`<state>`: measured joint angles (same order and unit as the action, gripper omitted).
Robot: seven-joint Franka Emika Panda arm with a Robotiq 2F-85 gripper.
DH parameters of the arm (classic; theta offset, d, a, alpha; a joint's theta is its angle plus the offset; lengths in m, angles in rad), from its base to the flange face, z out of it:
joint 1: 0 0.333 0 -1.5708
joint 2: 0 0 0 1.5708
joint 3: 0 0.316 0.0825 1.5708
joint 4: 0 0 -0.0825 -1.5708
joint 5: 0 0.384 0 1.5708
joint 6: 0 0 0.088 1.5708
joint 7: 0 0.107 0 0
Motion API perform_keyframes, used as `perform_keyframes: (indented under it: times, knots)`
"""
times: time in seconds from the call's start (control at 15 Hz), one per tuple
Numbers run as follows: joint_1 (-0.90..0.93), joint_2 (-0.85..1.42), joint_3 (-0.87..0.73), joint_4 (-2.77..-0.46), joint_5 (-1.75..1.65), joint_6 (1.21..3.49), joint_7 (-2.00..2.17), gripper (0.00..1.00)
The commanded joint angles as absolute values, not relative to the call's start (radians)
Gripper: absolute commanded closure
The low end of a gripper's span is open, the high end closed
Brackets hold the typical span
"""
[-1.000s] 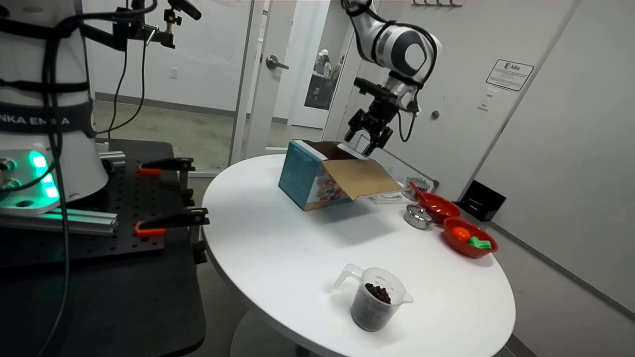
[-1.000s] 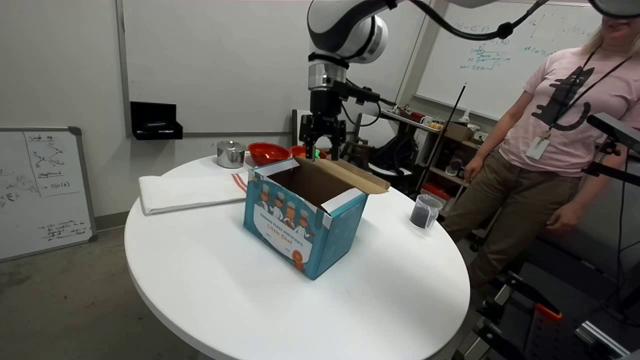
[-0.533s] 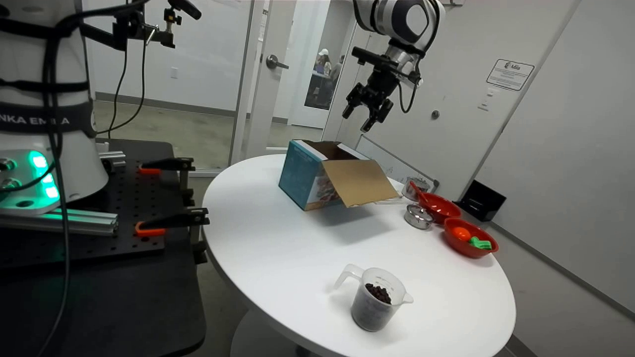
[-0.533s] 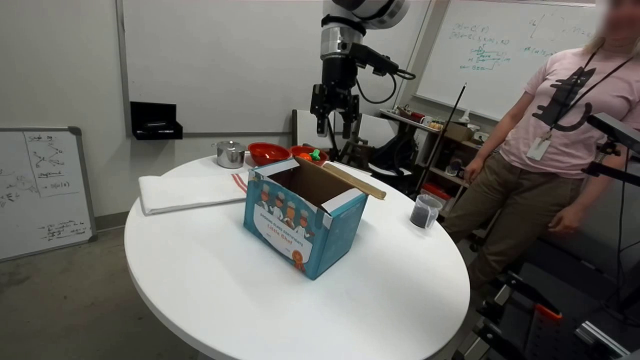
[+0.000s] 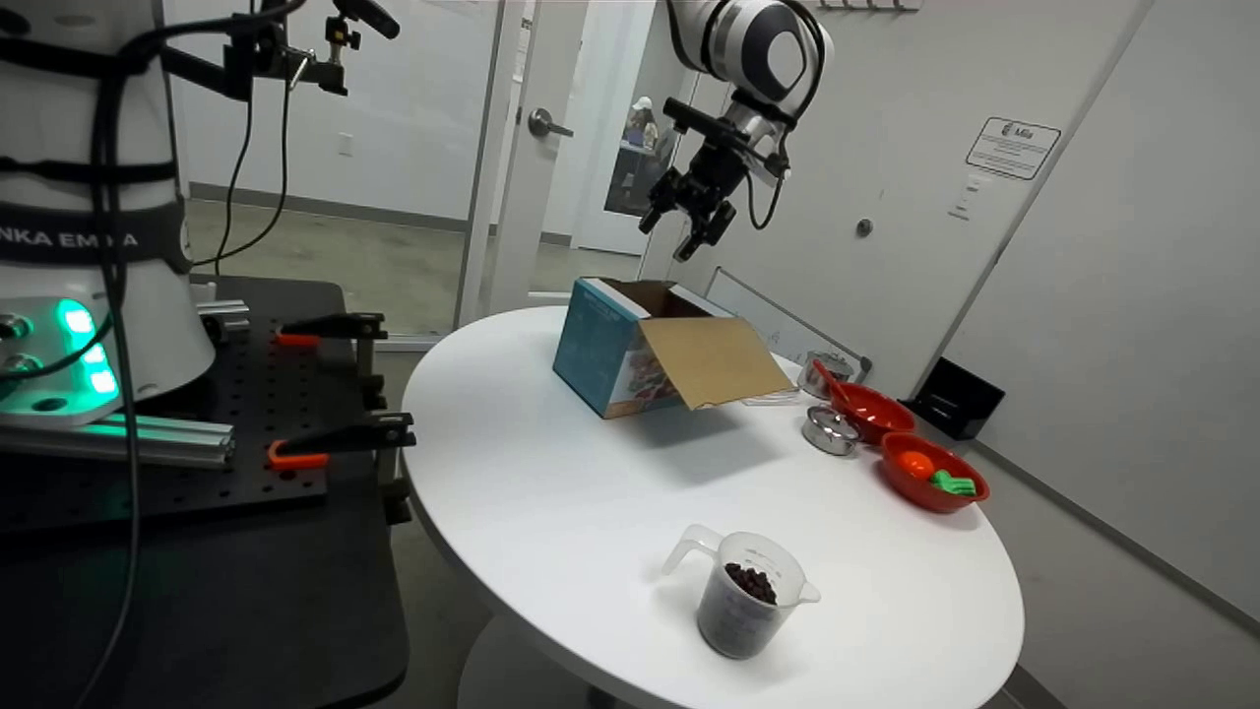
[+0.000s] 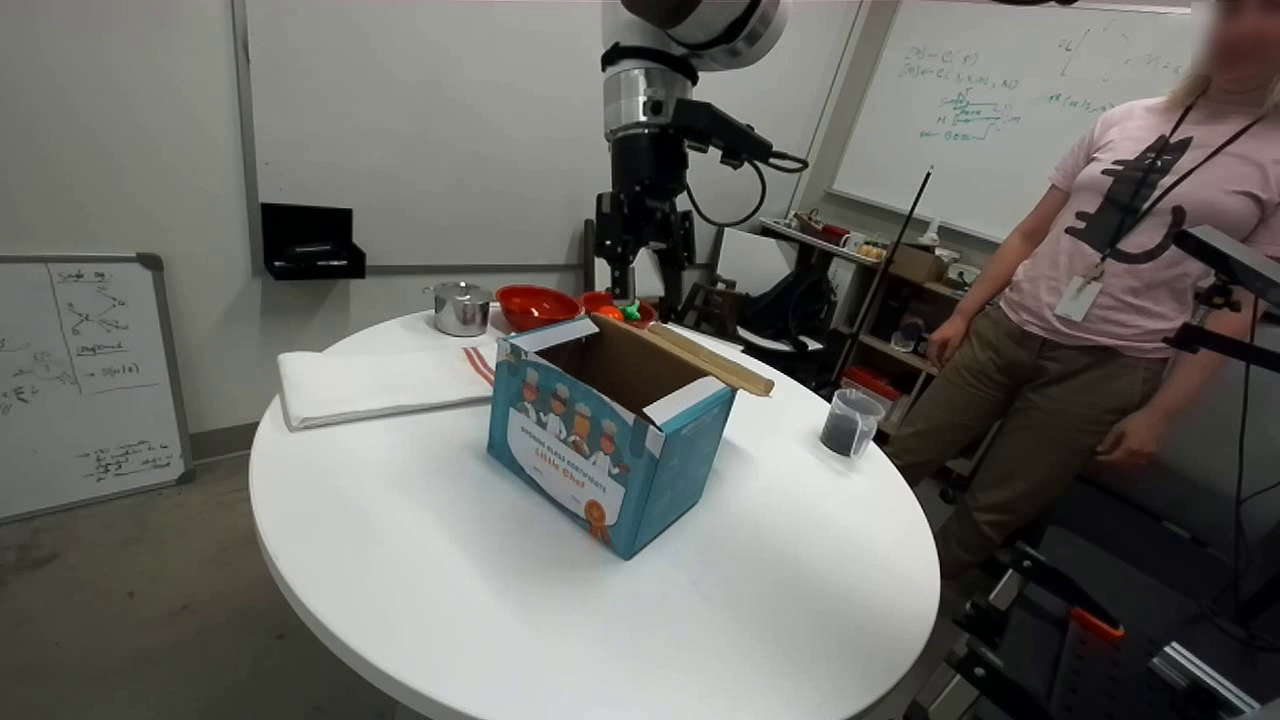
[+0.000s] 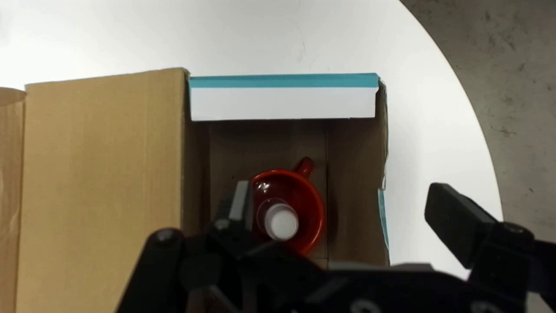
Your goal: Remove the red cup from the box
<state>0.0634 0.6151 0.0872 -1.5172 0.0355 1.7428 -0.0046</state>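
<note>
In an exterior view, the gripper (image 5: 664,239) sits higher than one second earlier and farther left in that view, above the box (image 5: 598,345) and apart from it. Its jaws stand spread wide. The flap (image 5: 714,359) hangs lower than it did then. In the wrist view, the cup (image 7: 306,195) stands mouth up inside the box (a white-topped object (image 7: 282,224) shows within it); one finger (image 7: 239,200) partly covers the cup, and the other appears against the table (image 7: 434,130) beyond the box wall.

Pale walls (image 6: 120,130), seemingly concrete floor (image 6: 140,590).
</note>
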Motion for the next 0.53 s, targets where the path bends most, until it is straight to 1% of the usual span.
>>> perform_keyframes:
  times: [0.0,0.47]
  knots:
    - [0.071,0.690,0.089,-1.449,0.064,1.706,-0.009,0.00]
    - [0.084,0.827,0.068,-1.347,0.041,1.813,0.027,0.00]
